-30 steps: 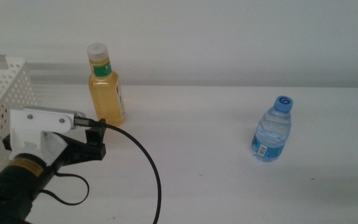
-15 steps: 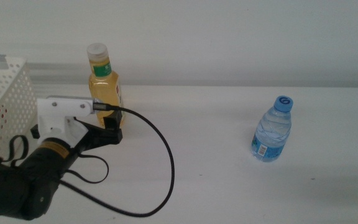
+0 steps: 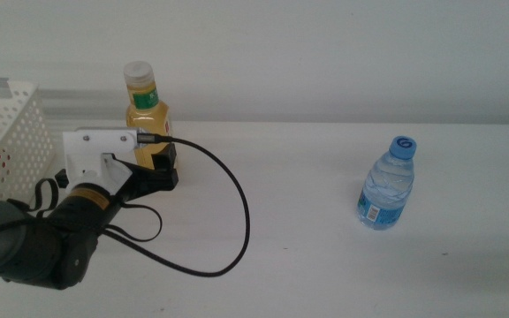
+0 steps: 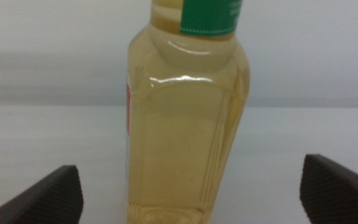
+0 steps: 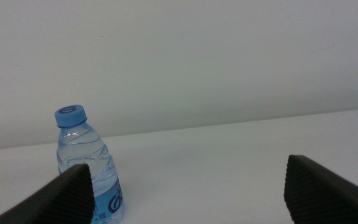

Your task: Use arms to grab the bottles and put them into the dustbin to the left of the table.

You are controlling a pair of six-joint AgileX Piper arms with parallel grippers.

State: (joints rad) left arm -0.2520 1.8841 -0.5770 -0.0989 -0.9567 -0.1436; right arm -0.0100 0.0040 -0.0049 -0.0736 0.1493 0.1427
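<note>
step: reaching for yellow bottle (image 4: pixel 188 118) | left gripper (image 4: pixel 191 193) spread wide, bottle ahead of jaws, untouched | next: advance, pinch | right gripper (image 5: pixel 191 186) spread, waiting

Before me a white table (image 3: pixel 307 221) meets a plain white wall (image 3: pixel 325 53) (light even, soft).

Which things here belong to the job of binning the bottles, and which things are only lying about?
For the job:
- yellow bottle, ahead of the open jaws of the left hand
- water bottle
- white basket
- right hand, open, waiting apart from the water bottle

Only lying about:
- nothing apart from the table itself
</note>
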